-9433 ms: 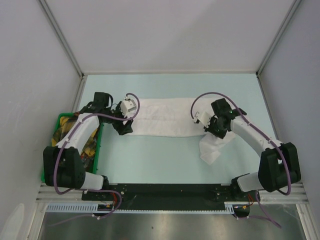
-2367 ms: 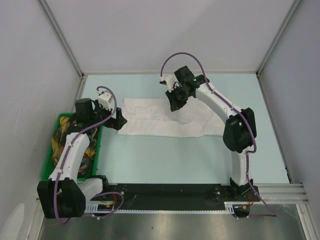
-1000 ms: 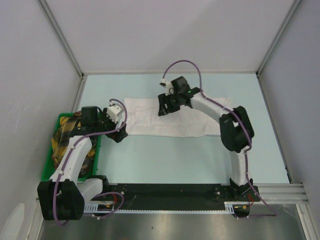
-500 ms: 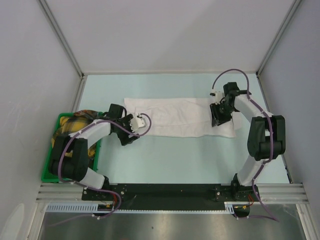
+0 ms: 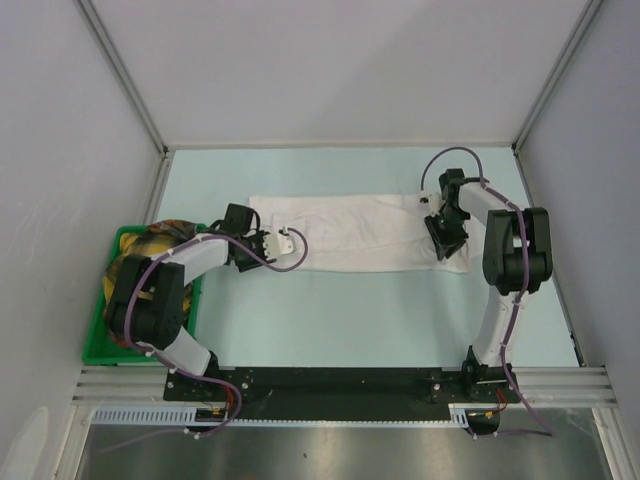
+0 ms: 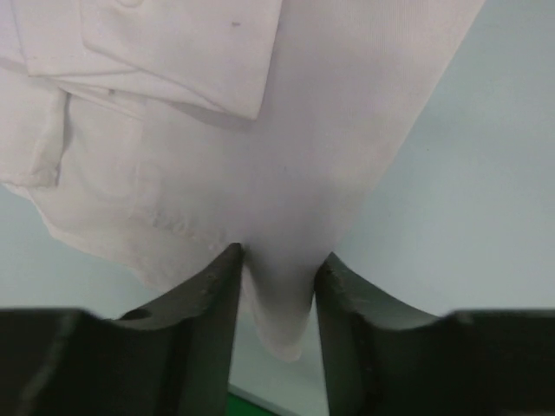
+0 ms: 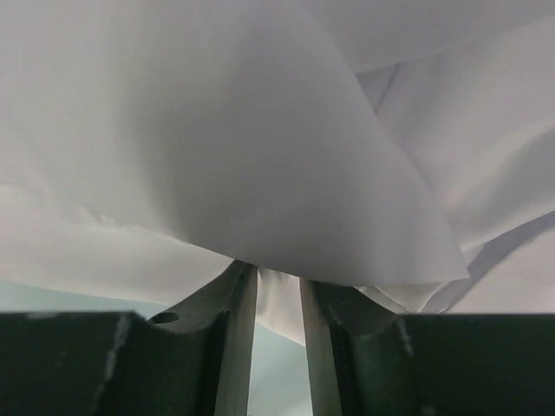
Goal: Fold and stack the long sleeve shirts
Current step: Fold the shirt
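— What colour is the shirt point(image 5: 350, 235)?
— Plain white, no print, only grey shadow in its creases. The table point(image 5: 350, 310) is a pale mint.
— And the basket point(image 5: 92, 340)?
— Bright green. The cloth point(image 5: 165, 232) in it is patterned in yellow, brown and darker tones.
— The robot?
— The left arm point(image 5: 195, 252) and right arm point(image 5: 510, 250) are black and white, with purple cables point(image 5: 455, 150). The left gripper point(image 6: 277, 277) and right gripper point(image 7: 277, 295) are dark grey to black.

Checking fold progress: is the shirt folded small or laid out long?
Laid out long: the shirt forms a flat band across the table.
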Tool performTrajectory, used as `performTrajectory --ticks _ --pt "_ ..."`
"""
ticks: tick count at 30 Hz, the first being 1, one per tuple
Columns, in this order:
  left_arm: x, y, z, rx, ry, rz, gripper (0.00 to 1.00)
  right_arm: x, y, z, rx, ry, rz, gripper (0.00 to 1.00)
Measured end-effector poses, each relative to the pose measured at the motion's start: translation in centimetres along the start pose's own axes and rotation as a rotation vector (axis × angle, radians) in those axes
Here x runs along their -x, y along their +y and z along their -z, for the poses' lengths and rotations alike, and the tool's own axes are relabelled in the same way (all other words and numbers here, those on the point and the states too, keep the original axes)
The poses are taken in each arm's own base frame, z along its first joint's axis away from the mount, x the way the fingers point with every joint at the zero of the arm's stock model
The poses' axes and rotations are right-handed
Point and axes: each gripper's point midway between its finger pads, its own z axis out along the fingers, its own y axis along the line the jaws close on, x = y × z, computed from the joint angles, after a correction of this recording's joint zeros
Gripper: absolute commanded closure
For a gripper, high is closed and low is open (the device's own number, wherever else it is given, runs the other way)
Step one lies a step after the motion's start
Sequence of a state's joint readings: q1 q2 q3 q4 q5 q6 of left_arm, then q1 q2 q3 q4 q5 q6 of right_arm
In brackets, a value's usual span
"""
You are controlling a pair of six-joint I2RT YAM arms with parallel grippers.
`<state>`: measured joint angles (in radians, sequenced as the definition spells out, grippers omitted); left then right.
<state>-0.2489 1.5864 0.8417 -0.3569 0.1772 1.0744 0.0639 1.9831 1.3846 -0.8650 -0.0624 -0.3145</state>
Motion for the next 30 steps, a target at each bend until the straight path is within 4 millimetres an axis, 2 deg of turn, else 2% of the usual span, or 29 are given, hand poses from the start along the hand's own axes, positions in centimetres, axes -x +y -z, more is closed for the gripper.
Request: performTrajectory --ticks 6,9,13,15,16,17,18,19,20,22,24,26,28,29,30 --pt "0.1 -1.6 0.0 -0.055 0.022 -0.036 0.85 2.6 -1.8 -0.2 -0.050 0.040 0.016 0.69" --pt "1.4 -3.4 0.0 -0.108 0.014 -0.074 0.92 5.4 -3.3 -0.3 -0.103 -0.003 0.040 0.67" --pt "4.3 -7.4 0.2 -0.213 -0.010 -0.140 0.94 10.0 -5.2 0.0 -0.179 -0.147 0.064 0.59" --pt "6.3 -10.7 0.6 -0.292 -0.031 -0.187 0.85 11.4 -5.7 0.5 -0.190 -0.207 0.062 0.50" --pt "7.2 -12.2 0.8 -0.327 -0.043 -0.215 0.75 11.8 -5.8 0.9 -0.181 -0.231 0.058 0.46" --pt "8.2 -14.0 1.2 -0.372 -0.053 -0.241 0.59 12.0 -5.8 1.5 -0.169 -0.253 0.049 0.42" --pt "9.1 -16.1 1.6 -0.429 -0.064 -0.263 0.55 11.9 -5.9 2.4 -0.147 -0.281 0.036 0.40" --pt "9.6 -17.4 2.0 -0.464 -0.074 -0.282 0.45 11.6 -6.0 3.3 -0.134 -0.299 0.021 0.39" --pt "10.0 -18.7 2.6 -0.509 -0.078 -0.272 0.42 11.3 -6.0 4.6 -0.111 -0.328 0.000 0.37" --pt "10.4 -19.3 3.5 -0.560 -0.082 -0.222 0.39 10.4 -6.4 7.2 -0.073 -0.383 -0.056 0.37" --pt "11.3 -17.9 4.7 -0.578 -0.109 -0.129 0.36 8.8 -6.6 10.1 -0.016 -0.449 -0.135 0.37" --pt "12.8 -14.4 5.9 -0.553 -0.169 -0.018 0.36 6.9 -6.7 11.9 0.030 -0.496 -0.214 0.37" --pt "14.1 -9.3 6.8 -0.487 -0.234 0.091 0.36 5.1 -6.4 12.1 0.081 -0.500 -0.286 0.37" --pt "14.4 -7.1 7.0 -0.453 -0.253 0.131 0.37 4.6 -6.0 11.7 0.107 -0.491 -0.307 0.38" --pt "14.5 -3.9 7.1 -0.408 -0.276 0.189 0.37 4.0 -5.1 10.7 0.151 -0.472 -0.335 0.38"
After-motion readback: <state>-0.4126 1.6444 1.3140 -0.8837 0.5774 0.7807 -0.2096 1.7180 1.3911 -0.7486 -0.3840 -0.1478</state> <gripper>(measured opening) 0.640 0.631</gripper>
